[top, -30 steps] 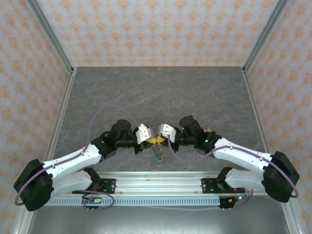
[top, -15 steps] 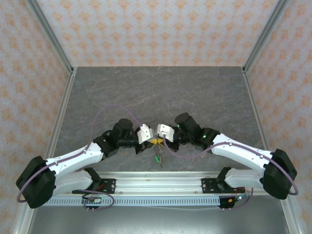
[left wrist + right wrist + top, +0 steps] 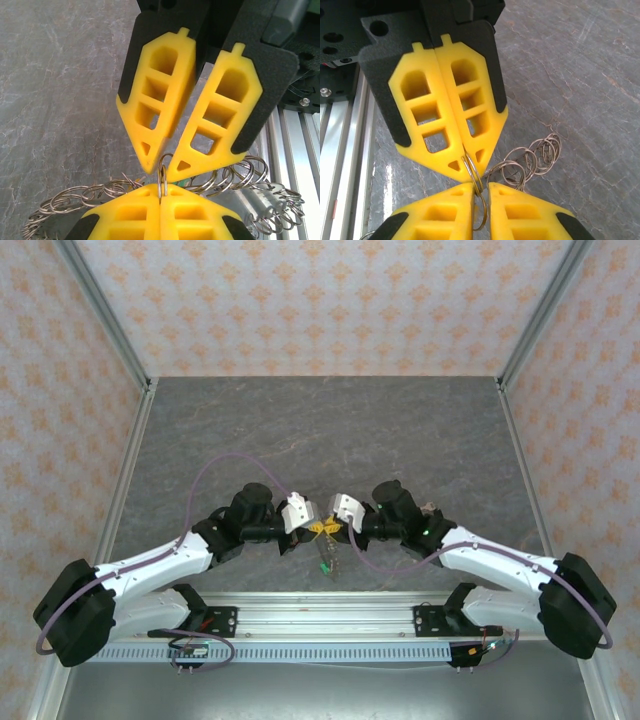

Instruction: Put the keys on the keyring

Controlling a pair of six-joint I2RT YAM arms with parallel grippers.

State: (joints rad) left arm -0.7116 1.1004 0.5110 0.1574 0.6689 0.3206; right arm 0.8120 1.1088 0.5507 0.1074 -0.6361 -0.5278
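The keyring (image 3: 162, 176) is a chain of thin silver wire rings, held up above the table between both grippers. My left gripper (image 3: 161, 190) is shut on one ring, which stands edge-on between its yellow fingers. My right gripper (image 3: 481, 187) faces it tip to tip, its fingers a little apart, and the same ring (image 3: 479, 192) runs down through the gap. More linked rings (image 3: 535, 157) trail off to the side. In the top view the chain (image 3: 325, 560) hangs below the left gripper (image 3: 312, 528) and the right gripper (image 3: 334, 528). A sliver of green, perhaps a key (image 3: 183, 182), peeks out behind the fingertips.
The grey stone-patterned table (image 3: 330, 430) stretches away behind the grippers. The aluminium rail (image 3: 320, 615) with the arm bases runs along the near edge. Purple cables (image 3: 215, 475) loop off both arms. Patterned walls close in three sides.
My right gripper's fingers have come slightly apart around the ring. The right arm shifted slightly left, then back to the right. The left gripper stays shut in place.
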